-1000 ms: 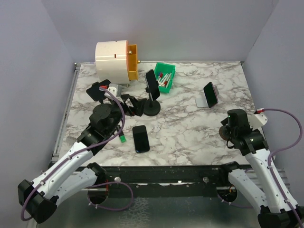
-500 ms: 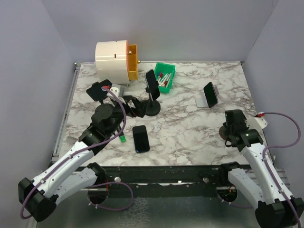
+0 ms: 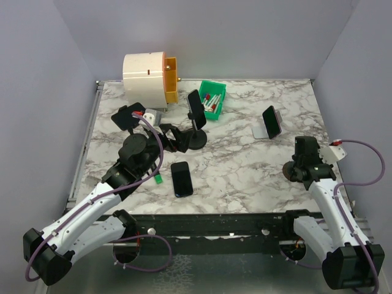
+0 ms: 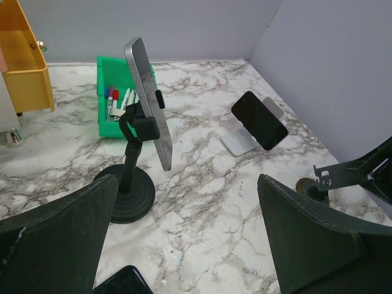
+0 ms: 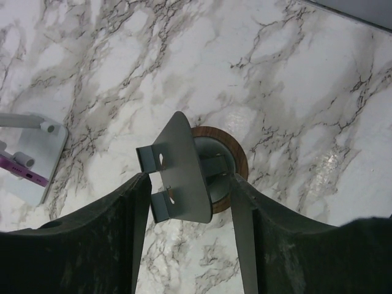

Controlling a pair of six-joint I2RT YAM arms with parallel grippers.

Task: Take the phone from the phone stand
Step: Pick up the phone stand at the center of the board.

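Phone [image 4: 147, 104] clipped on black stand [image 4: 125, 196], far left; left gripper [image 4: 187, 202] spread wide, pointed there for grab. Right gripper [image 5: 190, 180] around small stand [image 5: 177, 153], near right; pinch cannot be told.

The surface [image 3: 245, 165] is white marble veined in grey and black. At eleven o'clock a cream drum [image 3: 144, 75] carries an orange drawer, and at twelve a green bin [image 3: 218, 90] holds pens, seemingly red, white and purple. The phone stand [image 3: 196, 139] is black, its phone [image 4: 147, 98] silver-edged; at four o'clock a small stand [image 5: 184, 171] has a grey plate and a brown-rimmed base.
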